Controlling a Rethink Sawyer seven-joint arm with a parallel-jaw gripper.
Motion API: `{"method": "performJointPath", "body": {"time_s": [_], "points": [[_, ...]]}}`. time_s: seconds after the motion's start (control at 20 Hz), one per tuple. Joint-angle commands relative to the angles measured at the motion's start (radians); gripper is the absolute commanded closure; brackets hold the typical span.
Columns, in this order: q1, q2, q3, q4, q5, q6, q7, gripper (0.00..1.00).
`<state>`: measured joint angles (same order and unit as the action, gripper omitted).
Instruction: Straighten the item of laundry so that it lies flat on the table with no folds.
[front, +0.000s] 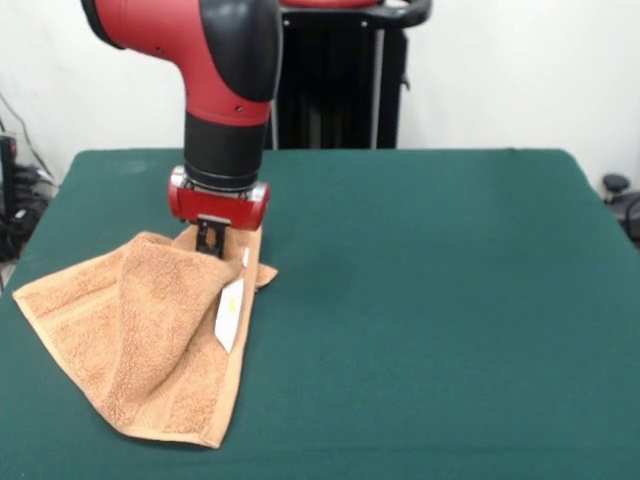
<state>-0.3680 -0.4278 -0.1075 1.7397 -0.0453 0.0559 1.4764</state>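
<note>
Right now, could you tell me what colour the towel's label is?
White, on the towel, seen in the front view: label.

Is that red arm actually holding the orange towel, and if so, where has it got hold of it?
It looks so: the gripper seems pinched on the towel at its far edge, near the white label, where the cloth rises into a fold.

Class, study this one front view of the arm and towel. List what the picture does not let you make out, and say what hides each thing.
1. Whether the gripper is open or shut: its tip is sunk in the towel, with the wrist above it.
2. The towel's underside layers: the folded-over flap covers them.
3. Print on the white label: too small.
4. The table's near edge: cut off by the bottom edge.
</note>
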Motion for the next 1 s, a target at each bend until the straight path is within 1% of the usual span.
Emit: {"method": "performJointPath", "body": {"time_s": [0.05,0.25,0.45,0.7,1.0], "points": [[0.037,0.227,0.145,-0.051,0.142,-0.057,0.308,1.00],[0.033,0.228,0.156,-0.034,0.160,-0.071,0.302,1.00],[0.041,0.233,0.143,-0.030,0.165,-0.086,0.293,1.00],[0.024,0.227,0.110,-0.024,0.116,-0.091,0.242,1.00],[-0.013,0.191,0.108,0.006,0.070,-0.081,0.205,1.00]]}}
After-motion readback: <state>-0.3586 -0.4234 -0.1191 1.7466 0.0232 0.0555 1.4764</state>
